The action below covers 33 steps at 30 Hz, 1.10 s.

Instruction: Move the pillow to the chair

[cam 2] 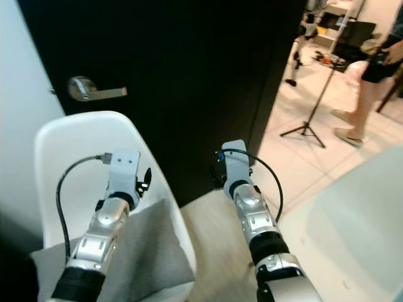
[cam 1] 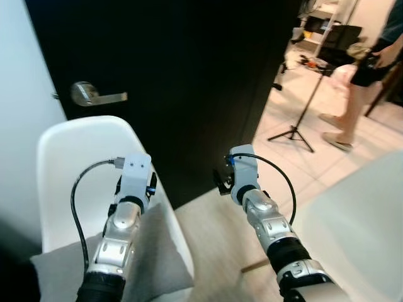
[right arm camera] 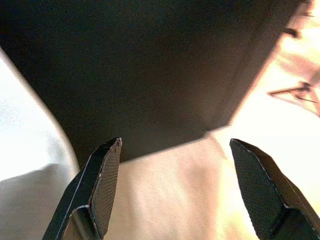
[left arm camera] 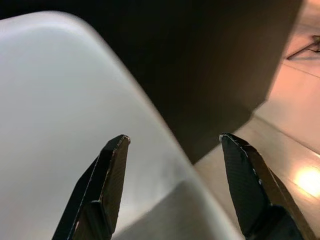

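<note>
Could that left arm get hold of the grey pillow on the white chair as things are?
Probably yes. The left gripper hovers open above the chair, the pillow lies just beneath its arm, and nothing stands between them.

You see two silver segmented arms with black cuffs near the elbows, each ending in a pale blue-white wrist block. A black cable loops off each wrist. The left gripper (left arm camera: 172,145) and right gripper (right arm camera: 175,150) have long, matte black, tapered fingers.
</note>
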Tool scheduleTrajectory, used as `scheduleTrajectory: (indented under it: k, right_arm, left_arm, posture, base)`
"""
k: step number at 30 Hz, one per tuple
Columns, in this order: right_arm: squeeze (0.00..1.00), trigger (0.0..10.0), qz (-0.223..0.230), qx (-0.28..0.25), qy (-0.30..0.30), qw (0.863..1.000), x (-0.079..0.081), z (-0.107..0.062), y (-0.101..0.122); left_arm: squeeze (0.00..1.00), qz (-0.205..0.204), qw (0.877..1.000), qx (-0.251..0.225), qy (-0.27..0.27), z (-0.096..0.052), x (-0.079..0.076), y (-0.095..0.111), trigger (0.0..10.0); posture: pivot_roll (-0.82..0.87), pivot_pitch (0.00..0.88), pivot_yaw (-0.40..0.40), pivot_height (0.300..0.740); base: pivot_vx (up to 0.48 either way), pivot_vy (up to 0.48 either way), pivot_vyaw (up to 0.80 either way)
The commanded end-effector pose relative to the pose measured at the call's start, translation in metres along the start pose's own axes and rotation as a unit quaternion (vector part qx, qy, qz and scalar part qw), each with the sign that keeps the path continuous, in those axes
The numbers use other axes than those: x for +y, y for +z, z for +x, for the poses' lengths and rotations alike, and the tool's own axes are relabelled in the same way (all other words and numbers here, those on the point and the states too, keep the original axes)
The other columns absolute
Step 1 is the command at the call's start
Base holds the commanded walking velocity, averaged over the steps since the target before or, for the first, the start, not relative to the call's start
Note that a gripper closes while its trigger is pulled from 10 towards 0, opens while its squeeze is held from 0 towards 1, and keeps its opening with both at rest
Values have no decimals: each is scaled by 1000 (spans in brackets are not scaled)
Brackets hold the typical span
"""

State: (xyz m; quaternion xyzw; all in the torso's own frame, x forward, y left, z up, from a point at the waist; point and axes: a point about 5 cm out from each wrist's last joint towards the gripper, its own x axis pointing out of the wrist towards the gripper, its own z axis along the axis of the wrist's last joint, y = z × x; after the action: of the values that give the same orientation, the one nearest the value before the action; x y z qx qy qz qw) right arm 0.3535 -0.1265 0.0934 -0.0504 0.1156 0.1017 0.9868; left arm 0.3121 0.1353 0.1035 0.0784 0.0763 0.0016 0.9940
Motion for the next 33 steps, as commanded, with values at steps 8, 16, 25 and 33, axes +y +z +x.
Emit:
scheduleTrajectory:
  k: [8,16,25,33]
  right_arm:
    - [0,10000,-7,-4,4,1000,1,1,6]
    - [0,10000,-12,13,-3,1000,-2,-1,-3]
    - [0,10000,-9,15,-3,1000,-3,-1,-3]
    - [0,10000,-8,24,-2,1000,0,-2,-8]
  left_arm:
    - [0,16,999,24,-31,1,-9,-8,10000]
    - [0,-1,999,40,-18,4,-7,-14,10000]
    - [0,-1,999,39,-20,4,-8,-13,10000]
    - [0,4,999,47,-26,2,-8,-17,10000]
  posture:
    - [-21,0,-40,740]
    - [-13,0,-53,740]
    - [-5,0,-70,740]
    - [-2,0,-67,740]
  base:
    - [0,0,-800]
    - [0,0,-800]
    - [0,0,-800]
    - [0,0,-800]
